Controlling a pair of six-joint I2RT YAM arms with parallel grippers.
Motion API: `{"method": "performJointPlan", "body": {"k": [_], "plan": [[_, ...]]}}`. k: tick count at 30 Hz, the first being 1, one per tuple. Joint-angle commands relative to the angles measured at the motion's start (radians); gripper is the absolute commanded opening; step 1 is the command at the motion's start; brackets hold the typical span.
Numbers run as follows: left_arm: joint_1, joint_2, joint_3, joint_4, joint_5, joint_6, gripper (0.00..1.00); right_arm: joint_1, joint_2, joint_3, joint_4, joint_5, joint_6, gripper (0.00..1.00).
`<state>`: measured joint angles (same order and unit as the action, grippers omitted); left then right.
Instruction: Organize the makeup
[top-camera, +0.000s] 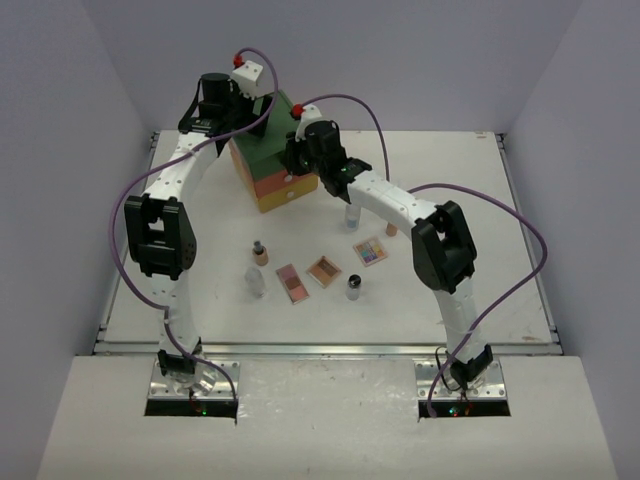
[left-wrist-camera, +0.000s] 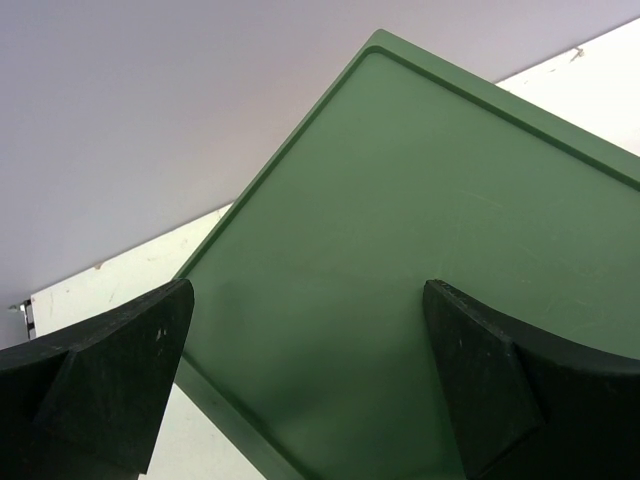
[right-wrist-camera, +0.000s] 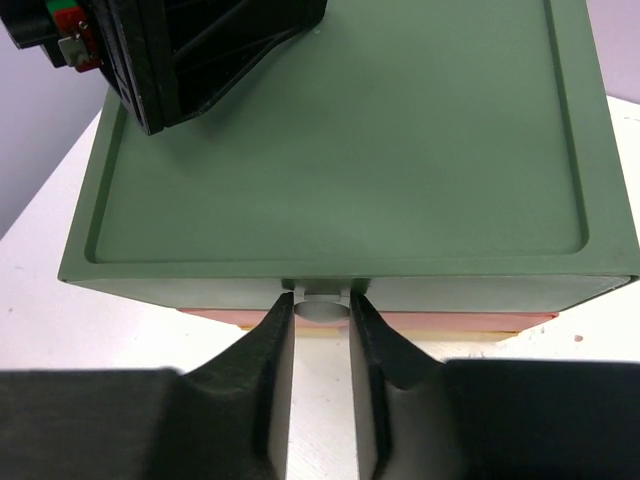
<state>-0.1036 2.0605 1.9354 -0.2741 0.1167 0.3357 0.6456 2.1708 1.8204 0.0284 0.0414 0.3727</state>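
The makeup lies on the white table in the top view: a tan bottle (top-camera: 260, 252), a clear jar (top-camera: 256, 281), two pink-brown palettes (top-camera: 292, 283) (top-camera: 324, 271), a black-capped jar (top-camera: 353, 288), a multicolour palette (top-camera: 371, 250), another clear jar (top-camera: 352, 213) and a tan bottle (top-camera: 390, 229). My right gripper (right-wrist-camera: 322, 310) is at the front of the drawer chest (top-camera: 270, 165). Its fingers are closed on the grey knob (right-wrist-camera: 322, 305) of the green top drawer. My left gripper (left-wrist-camera: 310, 385) is open just above the chest's green top (left-wrist-camera: 420, 230), holding nothing.
The chest stands at the back centre-left with orange and yellow drawers (top-camera: 290, 190) below the green one. The left gripper's body (right-wrist-camera: 200, 50) hangs over the chest's back left corner. The right arm (top-camera: 400, 205) reaches over the jar and the bottle at the right.
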Motion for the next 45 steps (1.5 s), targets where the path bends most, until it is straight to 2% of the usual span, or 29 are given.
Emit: {"method": "performJointPlan", "body": {"k": [1, 4, 8, 16, 25, 27, 28, 29, 30, 32, 36, 40, 45], "plan": [[-0.010, -0.028, -0.025, -0.042, 0.004, 0.016, 1.00, 0.008, -0.007, -0.013, 0.123, 0.014, -0.025, 0.15], [-0.010, -0.028, -0.026, -0.042, 0.003, 0.013, 1.00, 0.008, -0.024, -0.055, 0.131, 0.017, -0.026, 0.04], [-0.010, -0.026, -0.025, -0.040, -0.002, 0.008, 1.00, 0.008, -0.063, -0.117, 0.145, 0.023, -0.026, 0.00], [-0.010, -0.017, -0.018, -0.039, -0.011, 0.001, 1.00, 0.019, -0.192, -0.281, 0.162, 0.002, -0.030, 0.00], [-0.010, -0.011, -0.012, -0.039, -0.016, -0.004, 1.00, 0.054, -0.442, -0.604, 0.178, -0.017, -0.044, 0.00], [-0.010, -0.008, -0.009, -0.040, -0.015, -0.007, 1.00, 0.054, -0.473, -0.640, 0.176, -0.023, -0.057, 0.38], [-0.010, -0.008, -0.007, -0.040, -0.017, -0.007, 1.00, 0.054, -0.475, -0.642, 0.167, -0.032, -0.071, 0.40], [-0.010, -0.007, -0.005, -0.041, -0.019, -0.011, 1.00, 0.054, -0.478, -0.615, 0.130, -0.059, -0.092, 0.74], [-0.010, -0.007, -0.002, -0.043, -0.020, -0.014, 1.00, 0.054, -0.482, -0.601, 0.091, -0.083, -0.108, 0.93], [-0.010, -0.007, 0.010, -0.052, -0.017, -0.016, 1.00, 0.054, -0.512, -0.570, -0.012, -0.140, -0.131, 0.99], [-0.010, -0.025, 0.021, -0.060, -0.010, -0.027, 1.00, 0.094, -0.616, -0.613, -0.229, -0.221, -0.201, 0.99], [-0.010, -0.045, 0.034, -0.062, -0.018, -0.044, 1.00, 0.251, -0.614, -0.610, -0.418, -0.043, -0.242, 0.99], [-0.008, -0.091, 0.053, -0.089, -0.057, -0.054, 1.00, 0.367, -0.435, -0.506, -0.491, 0.094, -0.032, 0.99]]}}
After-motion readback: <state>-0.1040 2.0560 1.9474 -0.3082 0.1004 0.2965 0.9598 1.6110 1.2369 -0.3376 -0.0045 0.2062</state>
